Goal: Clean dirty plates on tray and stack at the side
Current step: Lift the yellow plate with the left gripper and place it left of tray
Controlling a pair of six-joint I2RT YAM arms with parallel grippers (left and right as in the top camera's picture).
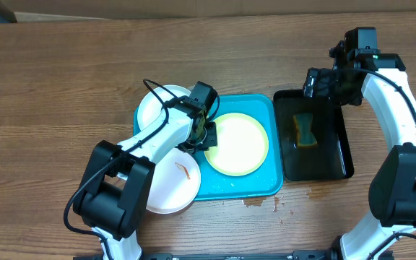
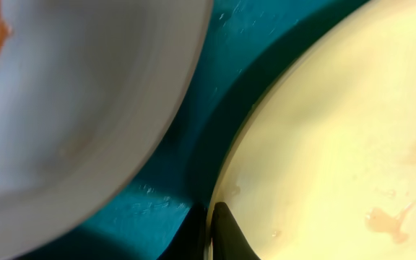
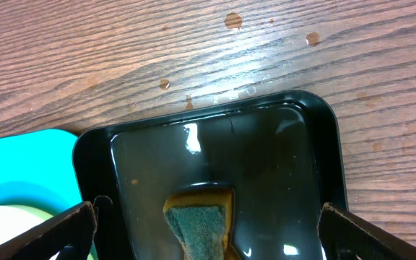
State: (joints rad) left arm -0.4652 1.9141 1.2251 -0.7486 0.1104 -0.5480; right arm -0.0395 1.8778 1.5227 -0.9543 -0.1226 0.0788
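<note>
The turquoise tray (image 1: 269,108) lies mid-table. The green-rimmed plate (image 1: 240,144) lies in it, with pale reddish smears that show in the left wrist view (image 2: 338,144). My left gripper (image 1: 206,131) is shut on that plate's left rim, one finger on each side of the edge (image 2: 209,231). A white plate (image 1: 154,108) lies at the tray's upper left. Another white plate (image 1: 172,188) with a reddish smear overlaps the tray's lower left edge (image 2: 85,108). My right gripper (image 1: 325,81) is open and empty over the far end of the black tray (image 3: 206,235).
A narrow black tray (image 1: 334,144) with liquid stands right of the turquoise tray and holds a yellow-green sponge (image 1: 303,130), which lies below my right fingers (image 3: 201,224). Brown drops (image 1: 258,202) lie on the wood in front of the tray, and more behind the black tray (image 3: 232,20).
</note>
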